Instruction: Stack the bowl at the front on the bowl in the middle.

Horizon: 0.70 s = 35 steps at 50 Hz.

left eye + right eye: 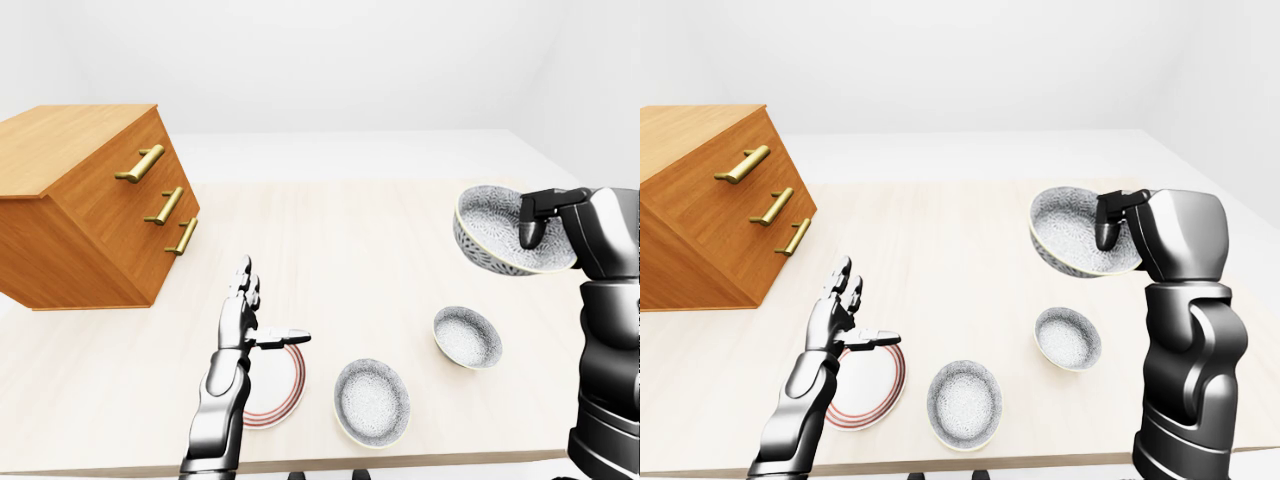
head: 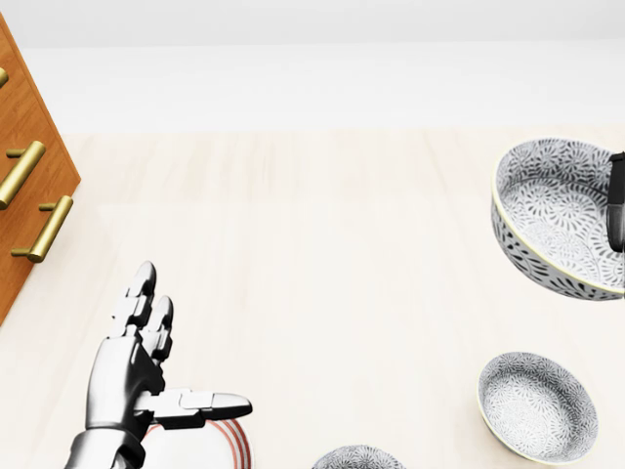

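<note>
My right hand [image 1: 533, 216] is shut on the rim of a large grey patterned bowl [image 1: 505, 238], one finger inside it, and holds it tilted in the air at the right of the left-eye view. Below it on the pale table stands a smaller patterned bowl [image 1: 467, 337]. Another patterned bowl [image 1: 372, 402] sits near the table's bottom edge. At the lower left of the head view my left hand [image 2: 190, 347] hovers open, thumb out, holding nothing.
A white plate with red rings [image 1: 283, 398] lies just under and right of my left hand. A wooden drawer chest with brass handles [image 1: 90, 205] stands at the left. The table's near edge [image 1: 420, 462] runs along the bottom.
</note>
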Motion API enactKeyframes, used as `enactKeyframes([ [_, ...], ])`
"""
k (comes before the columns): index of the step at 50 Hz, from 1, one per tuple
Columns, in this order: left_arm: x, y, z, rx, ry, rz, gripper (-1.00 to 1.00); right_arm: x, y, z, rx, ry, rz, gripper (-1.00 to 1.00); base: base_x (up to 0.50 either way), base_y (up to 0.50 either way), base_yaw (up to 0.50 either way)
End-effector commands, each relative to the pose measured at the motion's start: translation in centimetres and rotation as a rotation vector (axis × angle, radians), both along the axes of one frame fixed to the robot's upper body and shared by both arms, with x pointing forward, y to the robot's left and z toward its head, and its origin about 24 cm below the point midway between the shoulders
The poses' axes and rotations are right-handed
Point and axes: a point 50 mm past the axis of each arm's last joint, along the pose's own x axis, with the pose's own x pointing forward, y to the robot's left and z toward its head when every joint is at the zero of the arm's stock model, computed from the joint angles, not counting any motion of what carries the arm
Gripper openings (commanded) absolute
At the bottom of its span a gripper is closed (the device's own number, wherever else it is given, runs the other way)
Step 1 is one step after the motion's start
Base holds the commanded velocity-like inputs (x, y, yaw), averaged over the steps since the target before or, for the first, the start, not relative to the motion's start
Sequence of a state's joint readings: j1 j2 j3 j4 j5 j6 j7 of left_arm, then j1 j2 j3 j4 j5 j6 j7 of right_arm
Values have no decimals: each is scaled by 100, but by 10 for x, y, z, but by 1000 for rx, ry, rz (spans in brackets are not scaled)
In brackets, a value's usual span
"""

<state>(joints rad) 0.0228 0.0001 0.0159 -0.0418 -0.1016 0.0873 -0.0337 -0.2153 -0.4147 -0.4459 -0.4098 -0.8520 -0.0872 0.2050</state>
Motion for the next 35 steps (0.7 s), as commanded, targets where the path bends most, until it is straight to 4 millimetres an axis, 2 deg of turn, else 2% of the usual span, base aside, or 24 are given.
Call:
enactKeyframes([
  [1,0,0,-2,1,6,-2,100,-2,-5,-7,190,-52,105,-100,0,0,0],
  [12,1,-1,-4,3,16,-2,100,-2,-10,-12,203,-43,79,-100,0,0,0],
  [35,1,-1,-2,2,11,-2,100,0,-7,-15,203,-34,85,-100,0,0,0],
])
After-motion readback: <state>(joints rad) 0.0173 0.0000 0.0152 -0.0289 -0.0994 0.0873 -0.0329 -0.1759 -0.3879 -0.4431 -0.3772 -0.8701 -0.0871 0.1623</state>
